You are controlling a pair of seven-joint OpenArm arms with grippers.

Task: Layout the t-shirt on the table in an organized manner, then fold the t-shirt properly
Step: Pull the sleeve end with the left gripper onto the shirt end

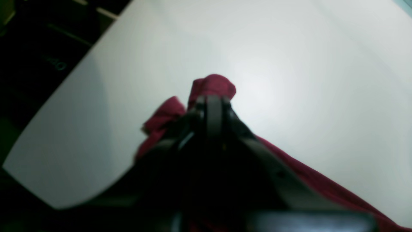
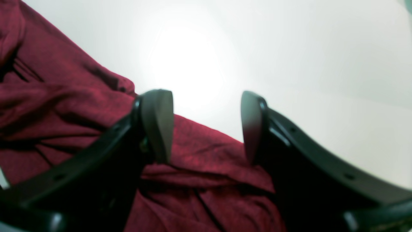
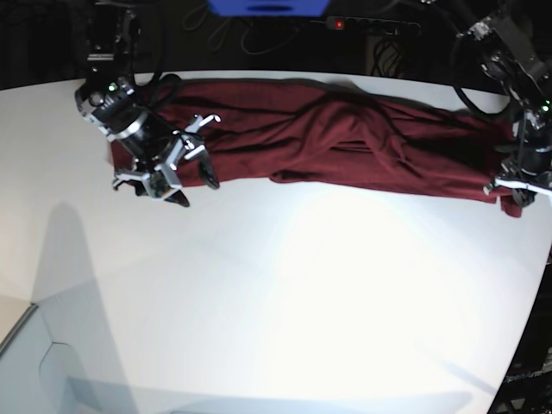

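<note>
Count, base view:
- 1 shirt (image 3: 345, 142), single maroon piece strung out across the far side, 9 to 3 o'clock. No other cloth.
- 1 table (image 3: 285, 302), white.
- 2 arms, each with 1 gripper: right gripper (image 3: 177, 168) at about 10 o'clock, left gripper (image 3: 520, 190) at about 3 o'clock.
- 2 fingers (image 2: 157, 122) visible on the right gripper in its wrist view.
- Left gripper (image 1: 212, 103) in its wrist view: fingers pressed together and blurred, can't count them separately.
- 1 blue object (image 3: 267, 7) at 12 o'clock beyond the table, cropped by the frame edge, can't tell what it is.
- 1 red light (image 3: 337, 23) just beside it, on a dark bar.
</note>
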